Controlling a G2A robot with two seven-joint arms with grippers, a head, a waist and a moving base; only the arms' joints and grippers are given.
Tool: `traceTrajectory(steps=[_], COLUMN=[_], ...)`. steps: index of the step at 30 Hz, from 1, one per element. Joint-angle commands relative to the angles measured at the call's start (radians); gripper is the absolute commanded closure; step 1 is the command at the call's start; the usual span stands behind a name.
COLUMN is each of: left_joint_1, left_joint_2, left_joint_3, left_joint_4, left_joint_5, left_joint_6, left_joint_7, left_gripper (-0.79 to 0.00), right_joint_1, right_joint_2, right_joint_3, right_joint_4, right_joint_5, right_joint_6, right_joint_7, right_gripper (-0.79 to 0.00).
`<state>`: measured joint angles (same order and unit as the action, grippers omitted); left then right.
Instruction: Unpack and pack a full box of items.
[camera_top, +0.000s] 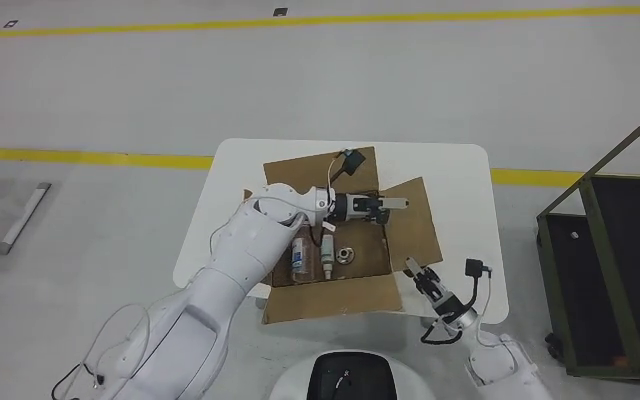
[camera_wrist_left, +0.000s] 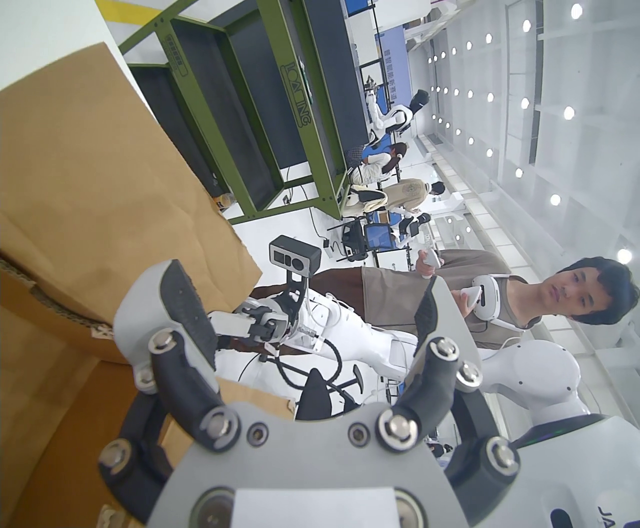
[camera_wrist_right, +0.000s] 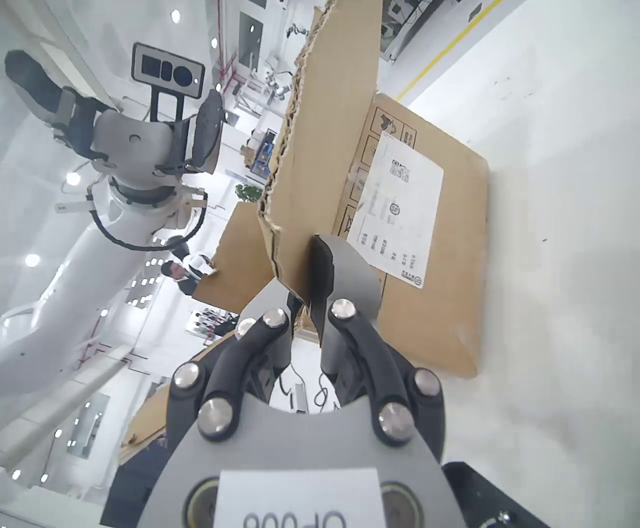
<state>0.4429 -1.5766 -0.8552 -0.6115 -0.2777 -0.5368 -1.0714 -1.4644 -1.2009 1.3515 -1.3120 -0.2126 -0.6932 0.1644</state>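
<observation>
the left gripper (camera_top: 398, 204) hangs over the right half of the open box (camera_top: 335, 296) on the bench (camera_top: 450, 170), fingers spread with nothing between them, pointing across toward the box's right side. the right gripper (camera_wrist_right: 300, 265) is pinched onto a flap (camera_wrist_right: 330, 100) at the near right corner, so i'd say the left arm is the free one. the items lie lower, back along its wrist, on the box floor: a white bottle (camera_top: 300, 256) and a slimmer one (camera_top: 327, 250), long axes running toward and away from the robot, and a small round thing (camera_top: 347, 254) i can't make out. the left arm hides part of the floor
</observation>
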Motion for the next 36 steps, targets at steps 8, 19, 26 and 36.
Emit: traceTrajectory(steps=[8, 19, 26, 36], left_joint_1=[0.049, 0.118, 0.144, 0.173], left_joint_2=[0.047, 0.092, 0.108, 0.129], left_joint_3=[-0.068, -0.136, -0.154, -0.186], left_joint_4=[-0.076, -0.197, -0.259, -0.316], left_joint_5=[0.039, 0.079, 0.097, 0.108], left_joint_6=[0.017, 0.077, 0.093, 0.112], left_joint_7=[0.005, 0.018, 0.012, 0.016], left_gripper=[-0.785, -0.785, -0.785, -0.785], right_joint_1=[0.014, -0.024, -0.042, -0.063], right_joint_2=[-0.009, -0.024, -0.031, -0.039], right_joint_3=[-0.017, -0.036, -0.036, -0.051], right_joint_4=[0.047, 0.017, 0.003, -0.028], right_joint_5=[0.146, 0.142, 0.161, 0.109], right_joint_6=[0.027, 0.077, 0.081, 0.102], right_joint_7=[0.026, -0.101, -0.145, -0.172], right_gripper=[0.000, 0.000, 0.000, 0.000])
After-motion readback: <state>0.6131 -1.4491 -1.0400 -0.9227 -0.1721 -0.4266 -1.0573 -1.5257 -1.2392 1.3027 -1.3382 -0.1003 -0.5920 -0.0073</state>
